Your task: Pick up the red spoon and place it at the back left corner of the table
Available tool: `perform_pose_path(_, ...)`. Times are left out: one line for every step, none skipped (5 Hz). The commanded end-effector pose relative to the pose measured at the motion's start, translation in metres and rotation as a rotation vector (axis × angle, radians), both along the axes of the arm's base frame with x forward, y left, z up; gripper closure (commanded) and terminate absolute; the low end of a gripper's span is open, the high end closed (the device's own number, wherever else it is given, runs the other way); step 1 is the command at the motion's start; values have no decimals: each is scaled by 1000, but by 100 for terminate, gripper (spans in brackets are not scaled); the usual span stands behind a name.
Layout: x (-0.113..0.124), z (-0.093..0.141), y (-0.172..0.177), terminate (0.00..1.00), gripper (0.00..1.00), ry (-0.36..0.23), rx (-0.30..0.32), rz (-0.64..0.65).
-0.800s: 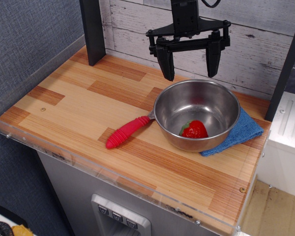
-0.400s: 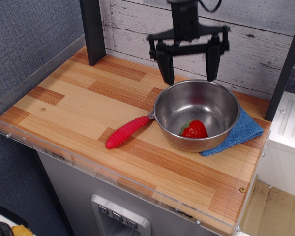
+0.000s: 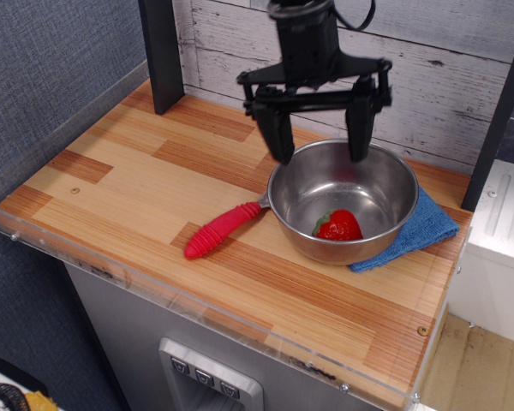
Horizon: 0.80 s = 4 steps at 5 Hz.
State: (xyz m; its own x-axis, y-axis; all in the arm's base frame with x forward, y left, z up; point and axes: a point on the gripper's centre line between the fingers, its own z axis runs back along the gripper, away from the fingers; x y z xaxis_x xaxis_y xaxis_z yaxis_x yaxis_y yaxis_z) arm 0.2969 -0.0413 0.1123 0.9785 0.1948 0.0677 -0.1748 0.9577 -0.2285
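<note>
The red spoon (image 3: 222, 229) lies on the wooden table (image 3: 137, 184), its ribbed red handle pointing front left and its silver head tucked against the steel bowl's left side. My gripper (image 3: 319, 147) is open and empty, fingers pointing down, hanging above the bowl's back rim, up and to the right of the spoon. The table's back left corner sits beside a dark post (image 3: 163, 53).
A steel bowl (image 3: 343, 200) holds a red strawberry (image 3: 338, 225) and rests partly on a blue cloth (image 3: 416, 229) at the right. A clear acrylic rim (image 3: 86, 257) edges the table's front and left. A planked wall stands behind.
My gripper has moved left and toward the front, from above the bowl's far side to over its back rim. It stays open. The spoon has not moved.
</note>
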Motion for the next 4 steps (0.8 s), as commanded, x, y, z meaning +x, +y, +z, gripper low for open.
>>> perform_pose_path(-43,2,0,0,0,-109,62,-161)
perform_pose_path(-54,-13,14,0,0,-132,157,-264)
perform_pose_path(-52,-28,47,0,0,-97,186,-182)
perform_pose_path(-41,-38,74,0,0,-78,210,-132)
